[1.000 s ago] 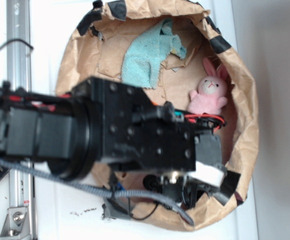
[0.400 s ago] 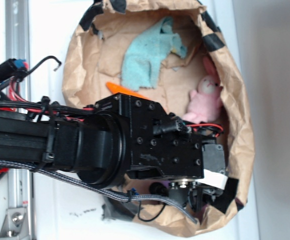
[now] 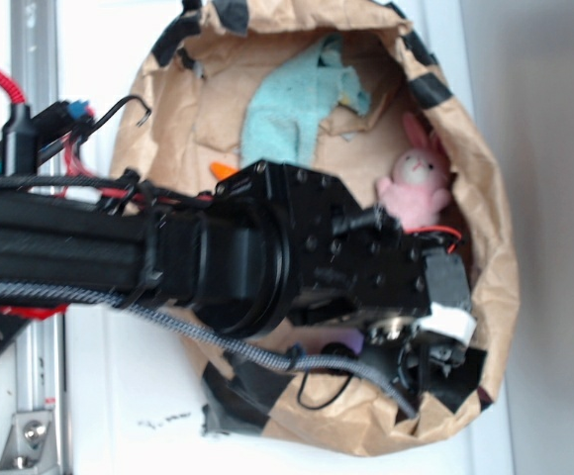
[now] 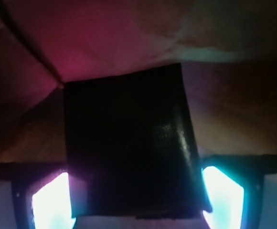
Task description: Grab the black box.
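In the wrist view the black box point(image 4: 129, 143), glossy and dark, fills the space between my two glowing fingertips. The left pad point(image 4: 50, 202) and the right pad point(image 4: 223, 193) lie against its two sides, so my gripper point(image 4: 137, 193) is shut on the black box. Brown paper shows behind the box. In the exterior view my gripper point(image 3: 428, 368) is low in the near right corner of the brown paper enclosure. There the box itself is hidden under the wrist and fingers.
A crumpled brown paper wall point(image 3: 487, 247) with black tape strips point(image 3: 435, 89) rings the work area. Inside lie a pink plush bunny point(image 3: 416, 188), a teal cloth point(image 3: 297, 104) and an orange object point(image 3: 225, 170) partly covered by my arm.
My arm has swung and the wrist has shifted right toward the paper wall. The bunny and the paper wall have shifted slightly. More of the arm's red cable now shows at the left.
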Available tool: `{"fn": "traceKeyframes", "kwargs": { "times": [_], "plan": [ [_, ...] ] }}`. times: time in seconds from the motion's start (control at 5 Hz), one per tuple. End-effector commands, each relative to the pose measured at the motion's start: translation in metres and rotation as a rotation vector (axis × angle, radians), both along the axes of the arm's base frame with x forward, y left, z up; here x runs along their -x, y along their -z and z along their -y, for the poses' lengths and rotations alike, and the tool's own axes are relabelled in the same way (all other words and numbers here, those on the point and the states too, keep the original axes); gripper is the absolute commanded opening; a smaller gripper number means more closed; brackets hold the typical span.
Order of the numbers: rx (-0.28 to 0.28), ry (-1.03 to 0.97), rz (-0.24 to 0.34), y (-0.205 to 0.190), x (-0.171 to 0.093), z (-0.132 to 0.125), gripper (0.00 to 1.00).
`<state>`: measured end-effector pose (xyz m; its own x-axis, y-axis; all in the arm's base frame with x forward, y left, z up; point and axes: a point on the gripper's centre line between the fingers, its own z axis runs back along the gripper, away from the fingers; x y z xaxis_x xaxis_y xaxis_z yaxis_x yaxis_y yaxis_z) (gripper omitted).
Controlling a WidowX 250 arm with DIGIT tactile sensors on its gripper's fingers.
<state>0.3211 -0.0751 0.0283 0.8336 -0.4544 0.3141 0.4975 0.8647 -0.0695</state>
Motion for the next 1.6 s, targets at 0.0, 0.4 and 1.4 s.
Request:
{"fn": "traceKeyframes", "kwargs": {
  "times": [0.0, 0.4, 1.4],
  "plan": [
    [0.093, 0.064, 0.137, -0.018, -0.005, 0.006, 0.00],
    [0.052, 0.083, 0.097, -0.036, 0.020, -0.014, 0.00],
    [-0.130, -0.448, -0.017, -0.169, 0.062, -0.061, 0.00]
  ]
}}
